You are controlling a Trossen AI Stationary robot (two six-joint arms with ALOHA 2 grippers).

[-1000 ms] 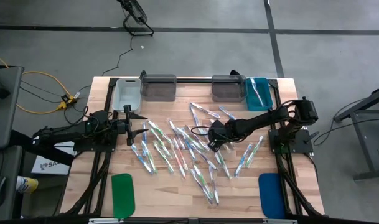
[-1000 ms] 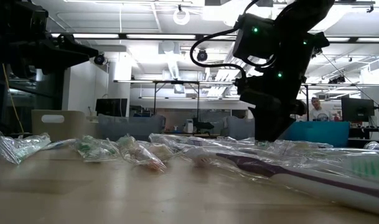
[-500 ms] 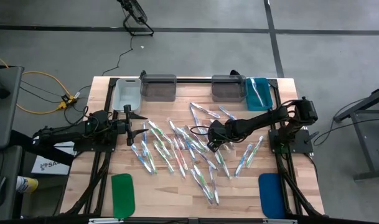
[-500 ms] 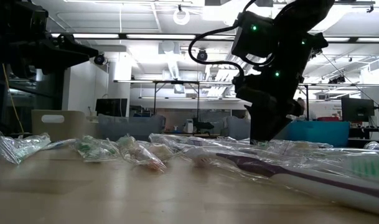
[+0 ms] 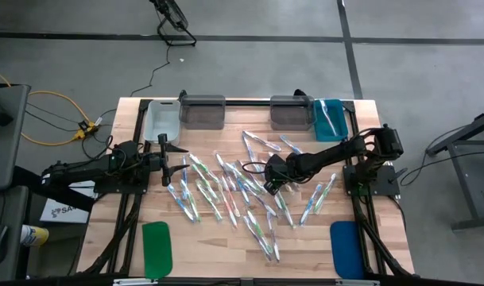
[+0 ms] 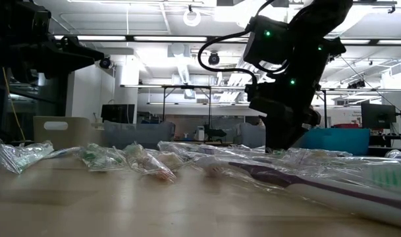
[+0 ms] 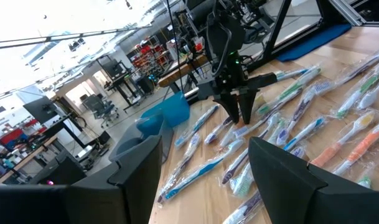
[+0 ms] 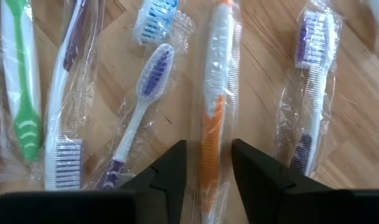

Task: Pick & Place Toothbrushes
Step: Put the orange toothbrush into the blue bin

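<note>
Wooden table (image 5: pixel 130 238) seen from above, with grey and teal bins along its far edge; one wrapped brush already lies in the teal bin (image 5: pixel 330 117). The toothbrushes (image 5: pixel 226 191) lie scattered over the middle of the table, each sealed in a clear wrapper. The left gripper (image 5: pixel 164 161) waits at the left side of the scatter, fingers spread wide and empty. The right gripper (image 5: pixel 271 184) is down among the brushes; its fingers (image 8: pixel 177 165) straddle the handle of an orange-and-white toothbrush (image 8: pixel 215 93), narrowed around it but apparently not yet clamped. Each brush is judged light and stiff, while its loose film is slippery and likely to crumple or slide. The mid-handle, where the wrapper sits closest to the plastic, looks like the surest hold.
</note>
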